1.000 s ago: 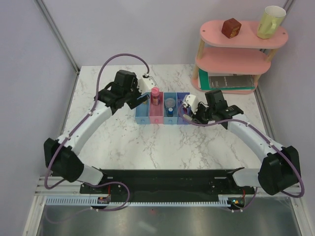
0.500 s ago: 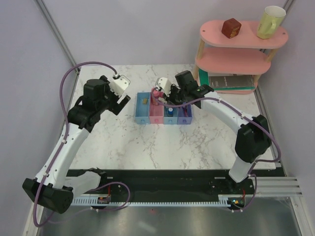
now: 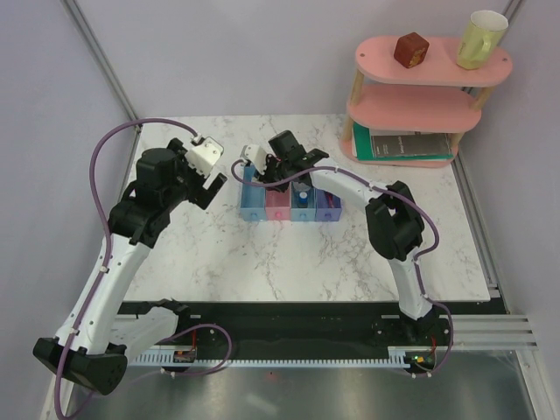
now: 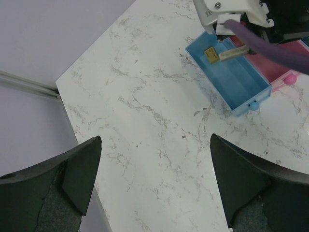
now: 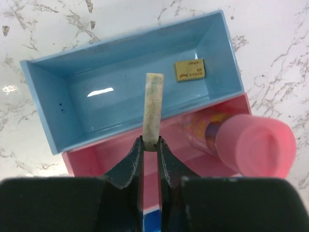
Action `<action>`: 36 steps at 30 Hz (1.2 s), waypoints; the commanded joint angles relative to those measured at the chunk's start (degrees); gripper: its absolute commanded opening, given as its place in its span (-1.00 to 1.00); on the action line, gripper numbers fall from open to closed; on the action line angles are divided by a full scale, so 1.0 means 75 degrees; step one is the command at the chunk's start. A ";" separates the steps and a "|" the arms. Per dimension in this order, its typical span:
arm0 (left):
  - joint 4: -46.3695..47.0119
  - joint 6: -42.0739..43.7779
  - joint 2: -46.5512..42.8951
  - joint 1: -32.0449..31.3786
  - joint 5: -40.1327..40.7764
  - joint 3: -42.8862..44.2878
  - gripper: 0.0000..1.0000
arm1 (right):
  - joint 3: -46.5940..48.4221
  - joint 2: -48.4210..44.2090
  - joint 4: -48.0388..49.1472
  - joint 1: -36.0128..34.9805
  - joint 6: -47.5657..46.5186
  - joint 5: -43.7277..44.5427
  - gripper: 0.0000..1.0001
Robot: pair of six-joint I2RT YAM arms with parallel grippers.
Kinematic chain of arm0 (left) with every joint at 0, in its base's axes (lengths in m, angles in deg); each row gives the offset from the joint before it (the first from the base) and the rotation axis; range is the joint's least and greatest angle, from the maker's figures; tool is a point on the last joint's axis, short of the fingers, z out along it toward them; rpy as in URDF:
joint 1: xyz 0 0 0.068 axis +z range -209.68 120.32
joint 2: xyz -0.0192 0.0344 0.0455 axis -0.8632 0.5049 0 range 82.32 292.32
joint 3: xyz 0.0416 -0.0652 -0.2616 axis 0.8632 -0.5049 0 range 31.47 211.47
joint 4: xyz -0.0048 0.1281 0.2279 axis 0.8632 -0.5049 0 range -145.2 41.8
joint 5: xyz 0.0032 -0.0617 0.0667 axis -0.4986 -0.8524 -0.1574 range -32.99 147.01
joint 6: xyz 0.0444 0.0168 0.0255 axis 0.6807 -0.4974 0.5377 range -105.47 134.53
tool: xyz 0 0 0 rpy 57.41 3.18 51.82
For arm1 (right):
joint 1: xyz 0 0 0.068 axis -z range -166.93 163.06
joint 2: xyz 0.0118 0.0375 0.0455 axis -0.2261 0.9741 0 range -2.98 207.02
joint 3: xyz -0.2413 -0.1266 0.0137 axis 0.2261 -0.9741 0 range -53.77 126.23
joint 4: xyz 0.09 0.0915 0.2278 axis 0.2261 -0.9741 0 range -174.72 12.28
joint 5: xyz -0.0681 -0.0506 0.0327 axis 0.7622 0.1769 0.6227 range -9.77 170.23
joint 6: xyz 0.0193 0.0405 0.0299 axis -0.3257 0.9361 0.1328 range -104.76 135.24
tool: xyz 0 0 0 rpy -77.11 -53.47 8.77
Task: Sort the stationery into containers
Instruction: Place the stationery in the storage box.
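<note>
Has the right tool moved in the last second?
Yes. The right tool, gripping the beige piece, has moved left in the top view, from the purple bin to above the leftmost light blue bin.

A pale beige stick [image 5: 153, 104] is pinched by its near end between the jaws of the right gripper [image 5: 150, 143], reaching out over the open light blue bin [image 5: 48, 96]. Ahead and right of the jaws a small tan piece [image 5: 189, 70] lies flat on that bin's floor. Right of them a pink cylinder [image 5: 253, 145] sits in the pink bin [image 5: 96, 159], seemingly tilted
</note>
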 commanded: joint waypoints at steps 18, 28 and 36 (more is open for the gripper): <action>-0.0009 -0.0348 -0.0163 0.0050 -0.0329 0.0006 1.00 | 0.0631 0.0486 0.0544 -0.0489 0.0226 0.0190 -0.48; 0.0002 -0.0441 -0.0175 0.0062 -0.0376 0.0006 0.99 | 0.0139 -0.0111 0.0626 -0.0489 0.0191 0.0389 0.12; -0.0079 -0.0687 -0.0140 0.0062 -0.0446 0.0169 0.99 | -0.0013 -0.1364 0.0603 -0.0489 0.0741 0.0764 0.96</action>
